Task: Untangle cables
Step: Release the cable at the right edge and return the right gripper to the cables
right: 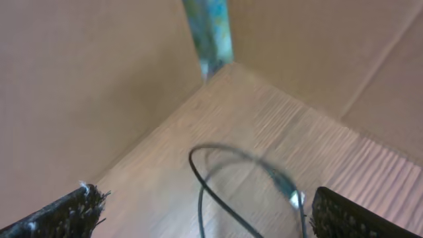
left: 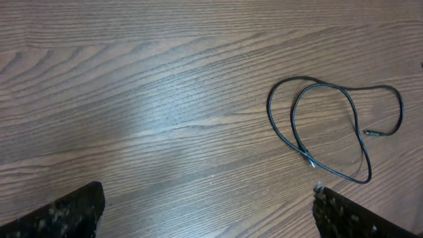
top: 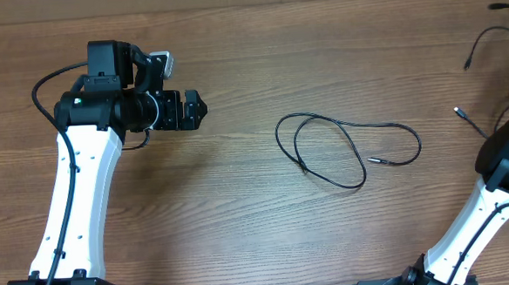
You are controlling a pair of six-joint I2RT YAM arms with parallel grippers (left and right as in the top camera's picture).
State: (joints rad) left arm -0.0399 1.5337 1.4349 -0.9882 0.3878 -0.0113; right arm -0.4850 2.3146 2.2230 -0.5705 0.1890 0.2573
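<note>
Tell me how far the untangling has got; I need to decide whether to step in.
Done: one cable lies alone midway on the table, loosely looped, clear of the rest. In hand: nothing; left gripper and right gripper are open and empty. Left: more cables sit at the right edge, partly out of frame; whether they are tangled cannot be told.
</note>
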